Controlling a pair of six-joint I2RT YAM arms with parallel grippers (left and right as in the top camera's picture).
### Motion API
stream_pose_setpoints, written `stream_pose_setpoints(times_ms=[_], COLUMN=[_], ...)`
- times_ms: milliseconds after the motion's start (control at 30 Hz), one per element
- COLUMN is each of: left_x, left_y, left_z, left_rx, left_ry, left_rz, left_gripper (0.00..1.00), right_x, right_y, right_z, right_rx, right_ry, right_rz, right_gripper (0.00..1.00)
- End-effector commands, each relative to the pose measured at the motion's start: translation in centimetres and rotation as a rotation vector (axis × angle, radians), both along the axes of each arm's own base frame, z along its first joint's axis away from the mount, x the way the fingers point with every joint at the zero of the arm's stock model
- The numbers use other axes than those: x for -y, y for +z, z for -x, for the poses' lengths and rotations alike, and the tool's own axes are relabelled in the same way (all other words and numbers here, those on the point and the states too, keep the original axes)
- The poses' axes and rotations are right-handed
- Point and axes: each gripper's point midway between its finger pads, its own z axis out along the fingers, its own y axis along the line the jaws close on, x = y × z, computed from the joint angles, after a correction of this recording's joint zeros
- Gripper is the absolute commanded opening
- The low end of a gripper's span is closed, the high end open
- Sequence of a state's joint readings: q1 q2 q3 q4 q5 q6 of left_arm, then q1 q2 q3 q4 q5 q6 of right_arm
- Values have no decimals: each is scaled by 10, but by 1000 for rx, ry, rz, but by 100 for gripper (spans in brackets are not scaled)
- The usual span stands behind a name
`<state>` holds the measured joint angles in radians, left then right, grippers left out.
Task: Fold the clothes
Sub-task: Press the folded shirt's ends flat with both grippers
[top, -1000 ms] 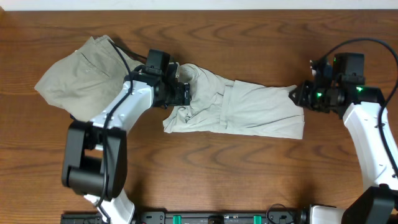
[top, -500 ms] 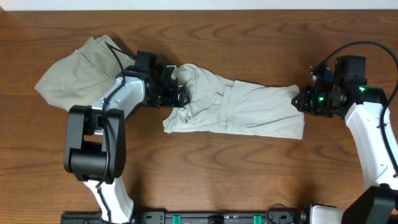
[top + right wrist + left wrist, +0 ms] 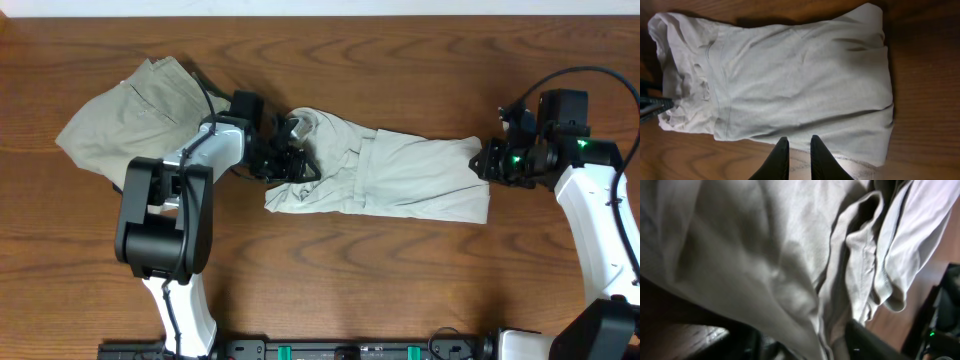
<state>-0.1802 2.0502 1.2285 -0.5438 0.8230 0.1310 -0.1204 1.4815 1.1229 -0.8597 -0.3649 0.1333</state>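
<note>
Khaki-olive seamed cloth garment (image 3: 120, 115), trousers or shorts, lies crumpled at far left of the brown wood-grain worktop (image 3: 380, 280). It's approx. fan-shaped, w/ stitched seams showing on top. Its right part is covered, so full outline can't be made out. Black rail w/ green fittings (image 3: 340, 351) runs along worktop's near edge. Thin white strip (image 3: 320, 6) borders the far edge.

Left claw (image 3: 294, 160) extended inward; right claw (image 3: 799, 142) fingers narrowly apart.
</note>
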Motion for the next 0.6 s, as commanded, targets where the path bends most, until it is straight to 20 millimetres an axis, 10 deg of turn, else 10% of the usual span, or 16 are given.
stream_pose_setpoints(times_ms=[0, 233, 567], left_x=[-6, -4, -67], left_y=[-35, -31, 66], left_z=[19, 13, -9], left_rx=[-76, -83, 33], left_ry=[-12, 17, 38], left_rz=[-83, -90, -399], left_gripper=[45, 8, 6], right_x=[3, 2, 2], right_y=[8, 7, 7], right_z=[-2, -1, -1], right_rx=[22, 14, 14], right_ry=[-14, -13, -13], right_rz=[2, 1, 1], right_gripper=[14, 14, 14])
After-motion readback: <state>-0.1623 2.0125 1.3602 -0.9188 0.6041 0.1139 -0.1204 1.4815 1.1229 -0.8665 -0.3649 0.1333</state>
